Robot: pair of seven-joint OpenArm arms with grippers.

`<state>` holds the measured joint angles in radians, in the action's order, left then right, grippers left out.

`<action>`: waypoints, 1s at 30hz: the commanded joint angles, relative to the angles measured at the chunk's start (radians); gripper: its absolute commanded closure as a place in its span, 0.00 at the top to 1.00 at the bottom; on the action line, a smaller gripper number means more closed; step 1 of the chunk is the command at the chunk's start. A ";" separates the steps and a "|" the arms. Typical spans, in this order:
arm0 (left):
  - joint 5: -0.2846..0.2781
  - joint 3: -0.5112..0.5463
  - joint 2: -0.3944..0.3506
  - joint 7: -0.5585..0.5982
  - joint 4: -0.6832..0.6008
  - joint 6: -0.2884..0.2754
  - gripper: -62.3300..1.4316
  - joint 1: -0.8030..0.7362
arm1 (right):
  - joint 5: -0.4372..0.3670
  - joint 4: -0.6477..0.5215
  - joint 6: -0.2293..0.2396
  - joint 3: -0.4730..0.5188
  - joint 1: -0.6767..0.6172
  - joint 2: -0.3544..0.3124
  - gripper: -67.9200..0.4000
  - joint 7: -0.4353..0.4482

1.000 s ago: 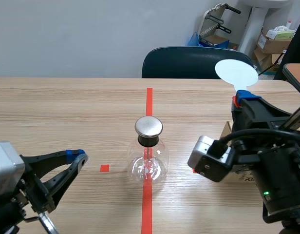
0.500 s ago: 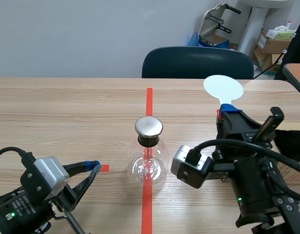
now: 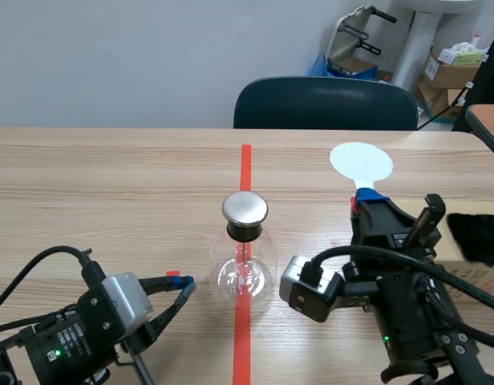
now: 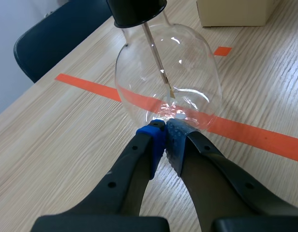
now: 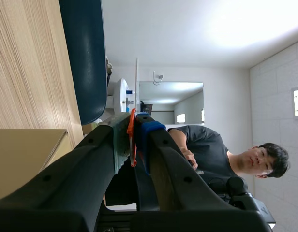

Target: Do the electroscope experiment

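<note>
1. The glass electroscope flask (image 3: pixel 244 265) stands at frame centre on the tabletop (image 3: pixel 111 176).
2. At lower left, the left hand (image 3: pixel 183 281) is pinched together on nothing, its tips just beside the flask.
3. At right, the right hand (image 3: pixel 367 200) clamps the white paddle (image 3: pixel 361 163) flat.

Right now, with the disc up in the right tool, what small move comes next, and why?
Probably carry the right tool toward the flask so the disc nears the cap. The disc is clamped flat, well off to the flask's side, and the cap is bare. The left tool sits shut by the flask's base, out of the way.
</note>
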<state>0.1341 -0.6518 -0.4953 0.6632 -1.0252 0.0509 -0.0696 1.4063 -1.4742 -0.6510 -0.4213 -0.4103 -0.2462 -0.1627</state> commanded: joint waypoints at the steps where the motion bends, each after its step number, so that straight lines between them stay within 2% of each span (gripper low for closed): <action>1: 0.000 0.003 0.005 0.020 -0.013 0.002 0.09 0.004 | 0.005 -0.017 -0.015 0.001 0.014 -0.005 0.03 -0.004; 8: 0.070 0.003 0.016 0.012 -0.013 -0.002 0.09 0.004 | 0.005 -0.017 -0.015 0.001 0.014 -0.006 0.03 -0.004; 11: 0.076 0.003 0.018 0.005 -0.013 -0.002 0.09 0.004 | 0.005 -0.017 -0.015 0.001 0.014 -0.006 0.03 -0.004; 14: 0.054 0.003 0.018 -0.006 -0.013 -0.002 0.09 0.004 | 0.005 -0.017 -0.015 0.001 0.014 -0.006 0.03 -0.004; 19: -0.042 0.003 0.018 -0.010 -0.013 -0.001 0.09 0.004 | 0.005 -0.017 -0.015 0.001 0.014 -0.006 0.03 -0.004; 30: -0.064 0.003 0.018 0.002 0.021 -0.001 0.09 0.004 | 0.005 -0.017 -0.015 0.001 0.014 -0.006 0.03 -0.003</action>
<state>0.0738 -0.6518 -0.4824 0.6491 -0.9928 0.0498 -0.0692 1.4063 -1.4742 -0.6510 -0.4210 -0.4103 -0.2466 -0.1623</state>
